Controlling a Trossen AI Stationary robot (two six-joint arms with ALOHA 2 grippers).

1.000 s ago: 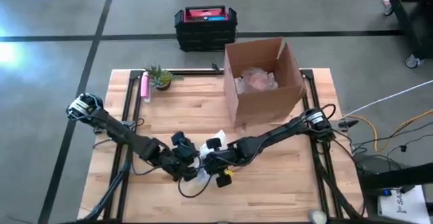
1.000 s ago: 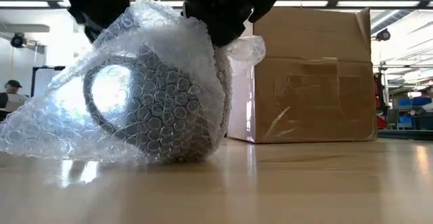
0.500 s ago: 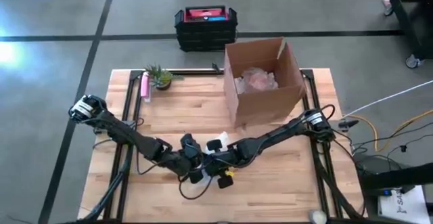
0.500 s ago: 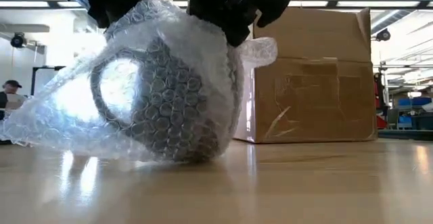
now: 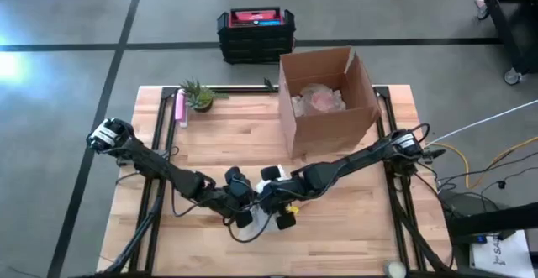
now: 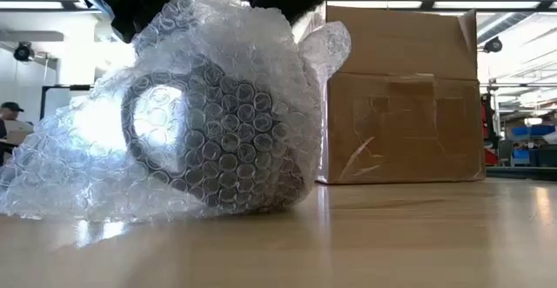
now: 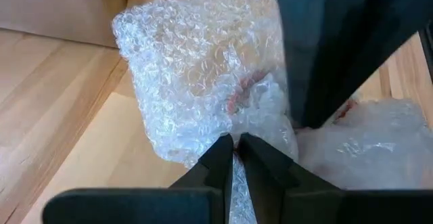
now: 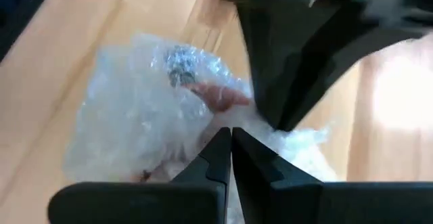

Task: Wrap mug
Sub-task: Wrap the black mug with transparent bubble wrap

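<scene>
Pinching bubble wrap (image 6: 200, 105) over the mug (image 6: 204, 149) beside the cardboard box (image 5: 326, 102), left gripper (image 7: 235, 146) and right gripper (image 8: 230, 139) are both clamped tight; wrap could slip and unfold.

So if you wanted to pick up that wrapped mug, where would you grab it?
Probably by the loose bubble wrap bunched on top, coming from above. The mug lies on its side under slippery wrap, so its round body offers little purchase. Both the left gripper and right gripper pinch wrap there.
</scene>
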